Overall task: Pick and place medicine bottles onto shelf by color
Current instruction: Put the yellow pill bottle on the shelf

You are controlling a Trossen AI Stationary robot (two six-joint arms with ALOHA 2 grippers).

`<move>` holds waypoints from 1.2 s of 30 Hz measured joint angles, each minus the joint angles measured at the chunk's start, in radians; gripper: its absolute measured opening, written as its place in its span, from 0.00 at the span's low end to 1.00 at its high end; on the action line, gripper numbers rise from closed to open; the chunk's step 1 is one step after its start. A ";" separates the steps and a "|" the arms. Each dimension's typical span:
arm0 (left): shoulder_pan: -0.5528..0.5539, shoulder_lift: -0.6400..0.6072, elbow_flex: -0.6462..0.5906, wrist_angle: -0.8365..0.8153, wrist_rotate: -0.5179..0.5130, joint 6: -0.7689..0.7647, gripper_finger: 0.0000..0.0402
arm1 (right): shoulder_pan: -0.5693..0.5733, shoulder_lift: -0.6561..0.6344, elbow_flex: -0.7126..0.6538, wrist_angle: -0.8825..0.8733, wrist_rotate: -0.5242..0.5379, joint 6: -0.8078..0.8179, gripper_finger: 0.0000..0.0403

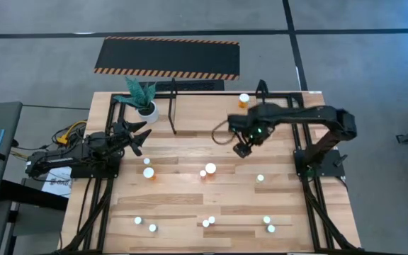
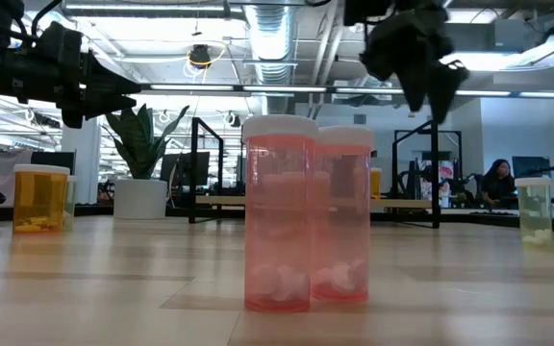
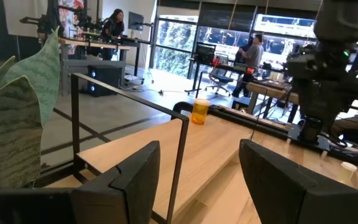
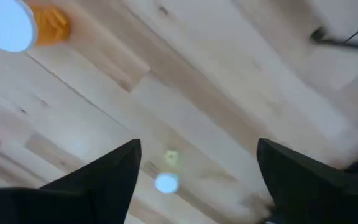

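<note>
Right gripper (image 1: 242,150) over mid-table, empty; one bottle on the shelf.

Its fingers stood wide apart above bare wood, holding nothing. The left gripper (image 1: 139,136) waited, fingers apart and empty, beside the potted plant (image 1: 142,98). An orange bottle (image 1: 244,100) stood on the shelf (image 1: 173,106) at the far edge; the other medicine bottles (image 1: 210,168) lay scattered over the table (image 1: 190,205).

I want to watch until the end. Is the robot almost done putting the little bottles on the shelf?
Not nearly. One orange bottle looks placed at the shelf. The right pincer hangs open and empty above the table; the left pincer waits open near the plant. About a dozen bottles, like the pink pair, are left.
</note>
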 joint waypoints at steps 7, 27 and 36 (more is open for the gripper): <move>0.000 0.000 0.000 0.000 0.000 0.000 0.52 | 0.189 -0.172 -0.249 0.167 0.070 0.464 0.75; 0.000 0.000 0.000 0.000 0.000 0.000 0.52 | 0.462 -0.071 -0.325 0.197 0.183 0.977 0.97; 0.000 0.000 0.000 0.000 0.000 0.000 0.52 | 0.469 -0.040 -0.348 0.237 0.188 0.992 0.99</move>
